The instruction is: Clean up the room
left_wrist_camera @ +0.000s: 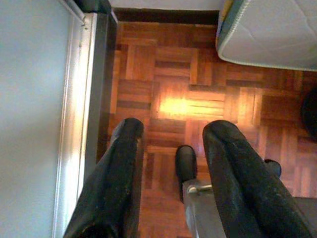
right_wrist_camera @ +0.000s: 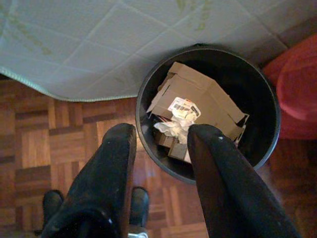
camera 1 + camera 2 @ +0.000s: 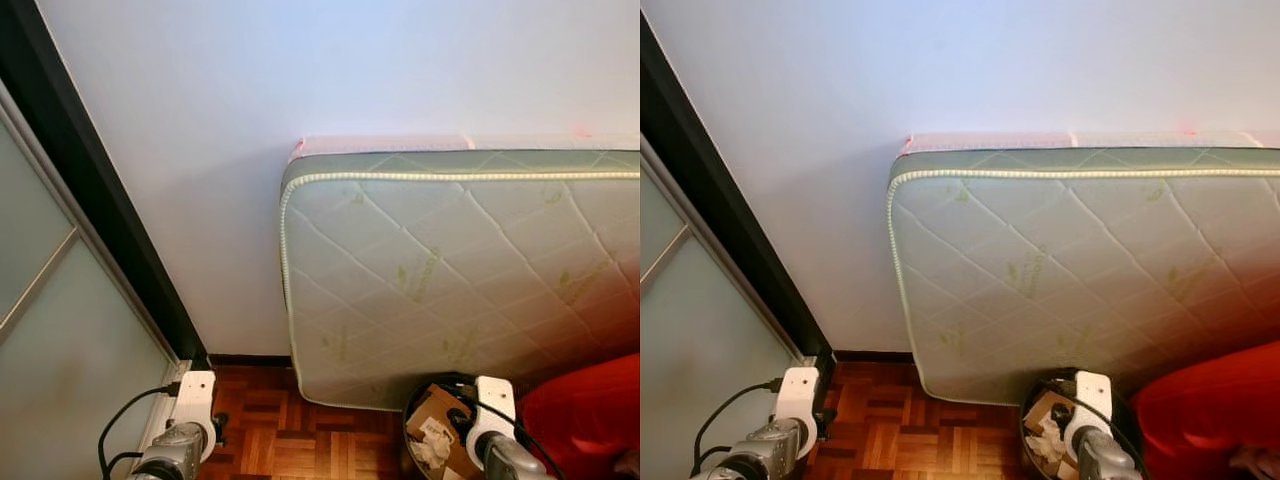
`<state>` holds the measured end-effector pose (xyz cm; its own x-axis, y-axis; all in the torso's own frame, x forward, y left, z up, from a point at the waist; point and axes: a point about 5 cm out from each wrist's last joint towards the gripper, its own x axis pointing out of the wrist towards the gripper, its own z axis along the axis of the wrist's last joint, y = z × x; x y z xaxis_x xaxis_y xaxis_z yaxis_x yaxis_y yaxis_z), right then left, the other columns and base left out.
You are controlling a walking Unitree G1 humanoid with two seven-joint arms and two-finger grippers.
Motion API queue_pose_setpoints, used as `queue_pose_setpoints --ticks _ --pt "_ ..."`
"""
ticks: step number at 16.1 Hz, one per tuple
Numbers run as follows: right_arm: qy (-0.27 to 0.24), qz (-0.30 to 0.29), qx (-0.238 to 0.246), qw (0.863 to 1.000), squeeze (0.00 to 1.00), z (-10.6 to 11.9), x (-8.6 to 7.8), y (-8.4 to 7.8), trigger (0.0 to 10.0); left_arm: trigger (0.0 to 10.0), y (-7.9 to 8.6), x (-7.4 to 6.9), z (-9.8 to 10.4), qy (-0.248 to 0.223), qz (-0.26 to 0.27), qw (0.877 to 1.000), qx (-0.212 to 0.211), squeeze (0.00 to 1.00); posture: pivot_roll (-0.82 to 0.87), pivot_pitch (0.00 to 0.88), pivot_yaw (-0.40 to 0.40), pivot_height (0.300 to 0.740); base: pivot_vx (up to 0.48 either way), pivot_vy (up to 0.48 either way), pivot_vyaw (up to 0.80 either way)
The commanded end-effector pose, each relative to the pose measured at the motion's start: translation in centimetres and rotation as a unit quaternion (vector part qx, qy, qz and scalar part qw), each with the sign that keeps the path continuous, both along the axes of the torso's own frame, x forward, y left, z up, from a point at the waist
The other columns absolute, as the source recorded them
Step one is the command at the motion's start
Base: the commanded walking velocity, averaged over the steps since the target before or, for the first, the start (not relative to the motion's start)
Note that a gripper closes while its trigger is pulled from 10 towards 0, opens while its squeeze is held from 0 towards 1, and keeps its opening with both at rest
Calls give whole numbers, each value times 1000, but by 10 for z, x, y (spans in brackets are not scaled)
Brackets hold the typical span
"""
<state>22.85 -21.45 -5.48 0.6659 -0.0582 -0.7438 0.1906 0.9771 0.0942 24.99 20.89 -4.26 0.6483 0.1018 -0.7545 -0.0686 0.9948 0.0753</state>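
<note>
A round black bin [image 2: 257,144] stands on the parquet floor [image 1: 173,74] beside a leaning mattress [image 3: 450,270]. Inside it lie a brown cardboard box [image 2: 198,96] and crumpled white paper [image 2: 173,126]; the same bin [image 3: 425,430] shows at the bottom of the eye views. My right gripper [image 2: 158,136] hangs above the bin's near rim, open, with nothing between its fingers. My left gripper [image 1: 171,134] hangs open and empty over bare parquet, close to a sliding door's track [image 1: 81,99].
The quilted white and green mattress leans against a pale wall [image 3: 250,80]. A frosted sliding door [image 3: 60,330] with a dark frame fills the left. Something red [image 3: 580,415] lies right of the bin. My feet [image 1: 185,163] stand on the parquet.
</note>
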Motion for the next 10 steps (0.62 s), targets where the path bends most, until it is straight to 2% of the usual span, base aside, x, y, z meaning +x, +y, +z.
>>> queue_pose_setpoints --ticks 1,10 --pt "-6 -7 6 1000 0 0 0 1 10000 10000 3 -5 -3 8 5 1000 5 0 40 0 -11 740 0 0 0" --pt "-8 -11 6 1000 0 1 1 0 10000 10000 3 -4 -2 8 5 1000 5 0 40 0 -13 740 0 0 0"
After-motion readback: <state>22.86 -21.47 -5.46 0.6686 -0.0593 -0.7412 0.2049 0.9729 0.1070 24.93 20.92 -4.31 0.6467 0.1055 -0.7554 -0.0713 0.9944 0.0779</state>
